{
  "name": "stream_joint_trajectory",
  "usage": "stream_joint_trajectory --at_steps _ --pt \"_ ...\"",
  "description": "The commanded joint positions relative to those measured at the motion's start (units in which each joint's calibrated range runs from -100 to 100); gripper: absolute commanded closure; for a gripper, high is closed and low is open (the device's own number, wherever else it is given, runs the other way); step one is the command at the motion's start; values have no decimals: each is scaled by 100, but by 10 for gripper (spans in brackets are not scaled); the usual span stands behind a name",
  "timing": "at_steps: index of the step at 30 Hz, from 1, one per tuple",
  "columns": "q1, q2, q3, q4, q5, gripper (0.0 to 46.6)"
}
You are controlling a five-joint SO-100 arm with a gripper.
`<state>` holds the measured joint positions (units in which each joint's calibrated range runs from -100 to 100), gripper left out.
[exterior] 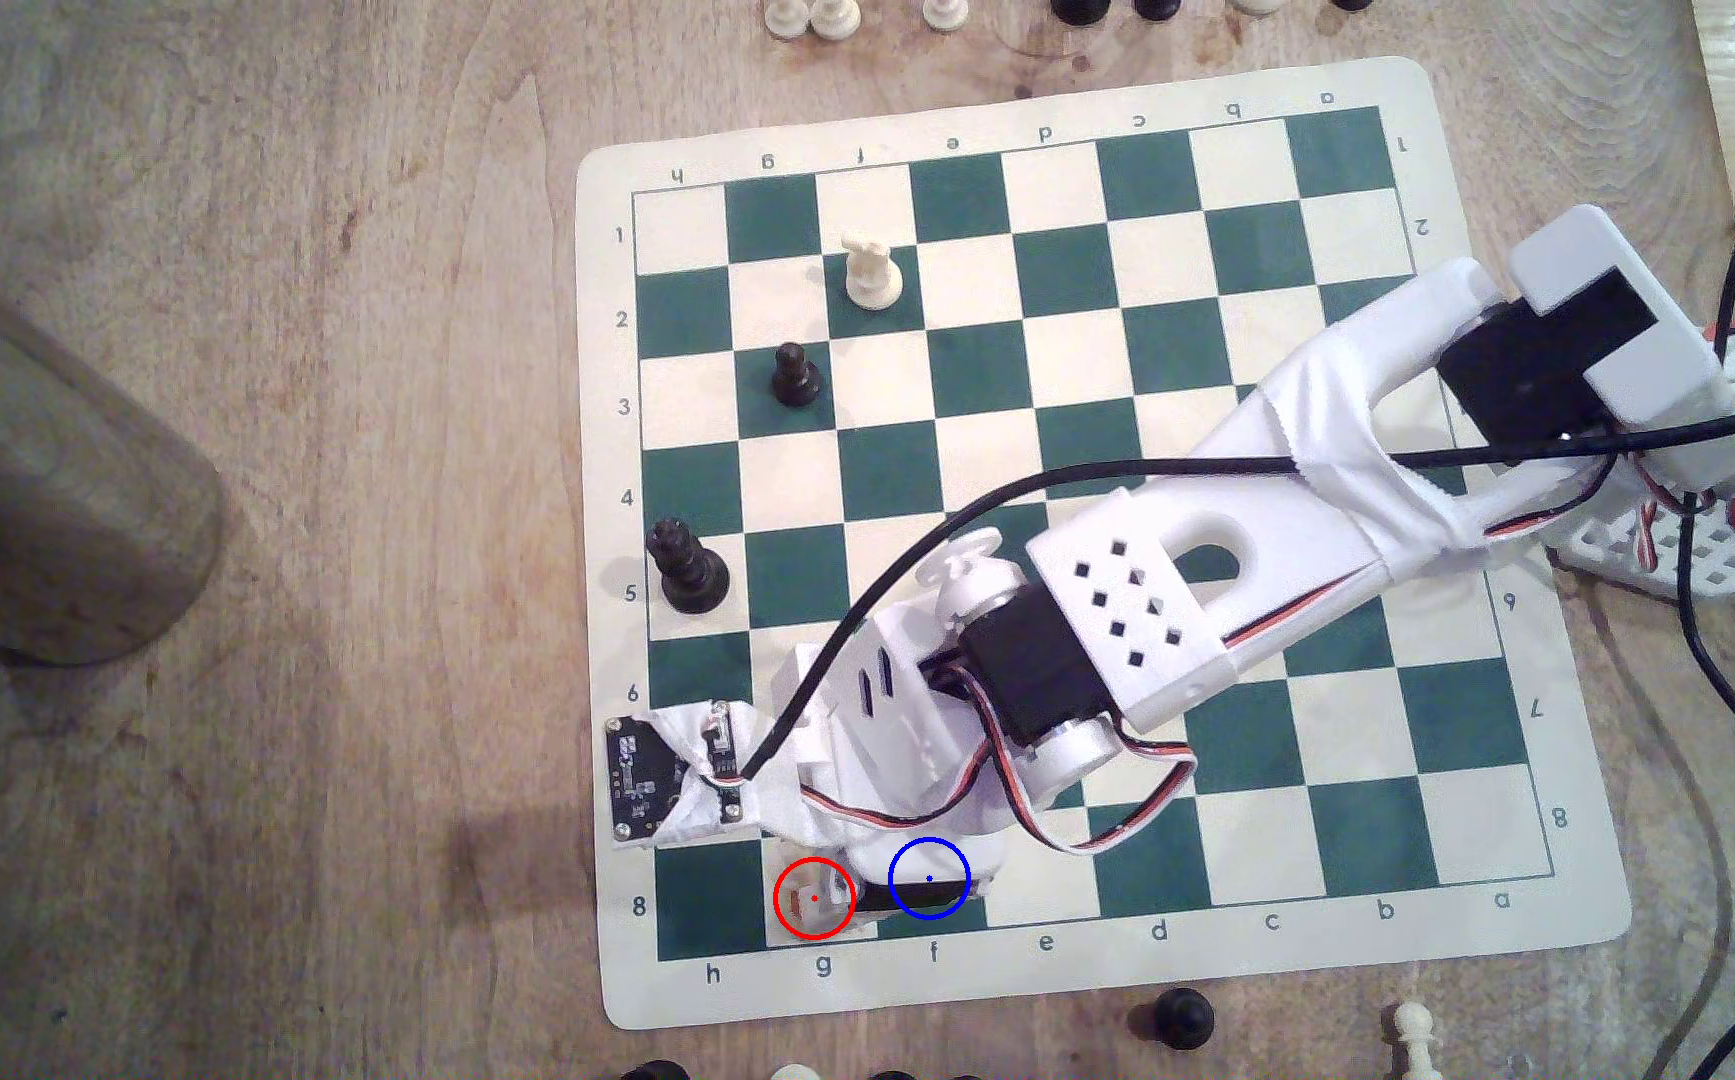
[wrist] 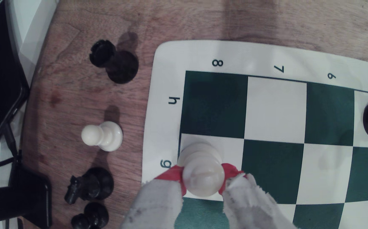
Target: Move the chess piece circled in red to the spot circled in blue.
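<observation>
The cream-white chess piece circled in red [exterior: 811, 901] stands on white square g8 at the board's near edge, mostly covered by the arm in the exterior view. In the wrist view the same chess piece [wrist: 200, 167] stands upright with its base on the square. My gripper [wrist: 201, 176] has its red-tipped fingers [wrist: 172, 176] pressed against both sides of the piece's head, shut on it. In the exterior view the gripper [exterior: 816, 895] sits inside the red circle. The spot circled in blue [exterior: 946, 919] is dark green square f8, adjoining on the exterior view's right and partly under the gripper body.
On the board stand a white piece [exterior: 871, 272], a black pawn [exterior: 795, 376] and a taller black piece [exterior: 686, 566]. Beside the board's corner stand a white pawn [wrist: 101, 136], a black rook [wrist: 112, 63] and a black knight [wrist: 88, 187]. A metal cylinder [exterior: 42, 467] stands at the exterior view's left.
</observation>
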<state>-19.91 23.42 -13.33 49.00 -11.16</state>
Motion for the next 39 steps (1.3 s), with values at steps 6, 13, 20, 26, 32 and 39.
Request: stream_joint_trajectory --at_steps 6,13,20,26,32,39 --pt "-46 -1841 64 128 34 434" --pt "-86 -3097 2194 -347 59 434" --pt "-70 -3182 3173 -895 63 434" --pt "-78 -2580 3128 -1141 78 434" --pt "-93 -2274 3056 -1174 98 431" --pt "-117 -2028 2974 -1166 103 430"
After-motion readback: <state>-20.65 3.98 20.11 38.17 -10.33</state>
